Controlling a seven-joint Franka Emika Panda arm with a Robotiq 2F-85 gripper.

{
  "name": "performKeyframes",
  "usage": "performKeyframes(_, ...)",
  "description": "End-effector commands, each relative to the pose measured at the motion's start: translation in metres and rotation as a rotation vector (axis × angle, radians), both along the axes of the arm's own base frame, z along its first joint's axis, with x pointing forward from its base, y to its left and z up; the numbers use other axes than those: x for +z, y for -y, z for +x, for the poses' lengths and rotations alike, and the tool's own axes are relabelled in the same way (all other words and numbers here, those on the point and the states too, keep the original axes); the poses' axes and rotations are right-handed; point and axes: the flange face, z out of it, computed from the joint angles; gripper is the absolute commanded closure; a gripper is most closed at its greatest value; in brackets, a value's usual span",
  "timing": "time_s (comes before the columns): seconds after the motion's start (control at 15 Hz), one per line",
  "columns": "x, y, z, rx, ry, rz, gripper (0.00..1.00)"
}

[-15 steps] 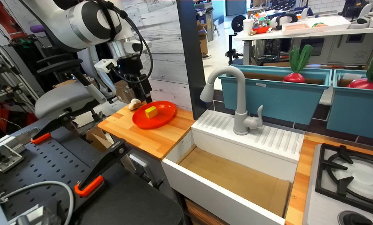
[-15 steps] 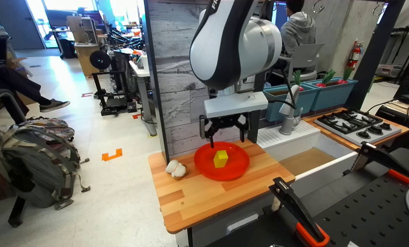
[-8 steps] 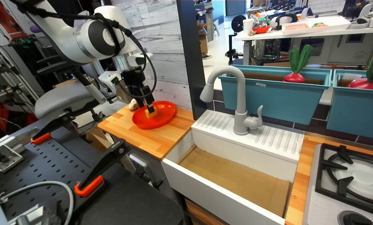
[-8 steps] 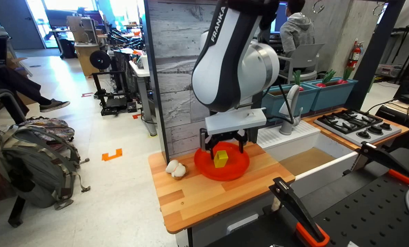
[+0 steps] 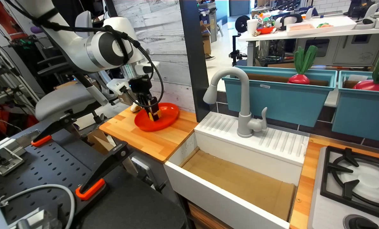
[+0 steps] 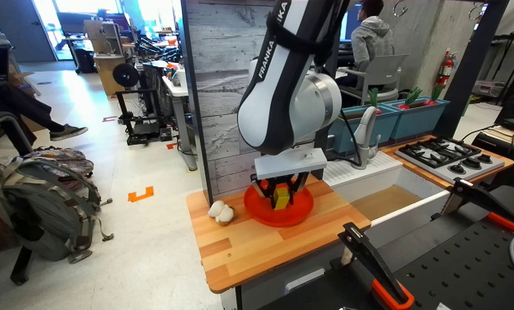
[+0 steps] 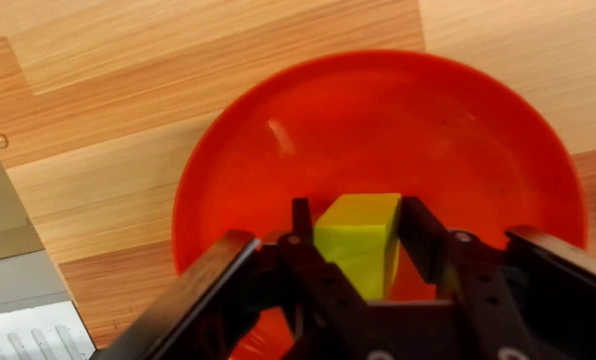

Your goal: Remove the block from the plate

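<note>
The round red-orange plate (image 7: 377,115) lies on the wooden counter, and the small yellow block (image 7: 355,250) rests on it. My gripper (image 7: 355,200) points down over the plate with the block between its fingers, also visible in both exterior views. In the wrist view the right finger (image 7: 420,230) touches the block's far corner. Beside the left finger (image 7: 301,212) a sliver of red plate shows at the tip, so a firm grip cannot be made out. In an exterior view the gripper (image 5: 153,119) hides most of the block (image 5: 159,113).
A white, rounded object (image 6: 221,212) sits beside the plate near the counter edge. A pale plank wall (image 5: 167,47) rises close behind. The grey faucet (image 5: 245,95) and the cardboard-lined sink (image 5: 233,178) lie alongside, with the stove (image 6: 450,157) beyond.
The gripper has come down over the plate and its fingers have drawn in on both sides of the block. The block has shifted slightly on the plate.
</note>
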Motion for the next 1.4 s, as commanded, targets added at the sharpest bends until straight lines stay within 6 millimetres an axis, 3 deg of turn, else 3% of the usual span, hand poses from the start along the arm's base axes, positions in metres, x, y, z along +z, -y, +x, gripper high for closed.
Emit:
performKeyframes(0.0,-0.003,0.000,0.012,-0.002,0.029,0.013,0.82)
performKeyframes(0.13,0.003,-0.001,0.006,-0.002,0.041,0.021,0.94)
performKeyframes(0.33,0.015,-0.001,-0.014,0.012,0.069,0.033,0.92)
performKeyframes(0.53,0.024,0.011,-0.046,0.030,0.111,0.065,0.92)
performKeyframes(0.93,0.044,0.068,-0.099,-0.069,0.127,0.112,0.92)
performKeyframes(1.33,0.053,0.139,-0.097,-0.204,0.096,0.168,0.92)
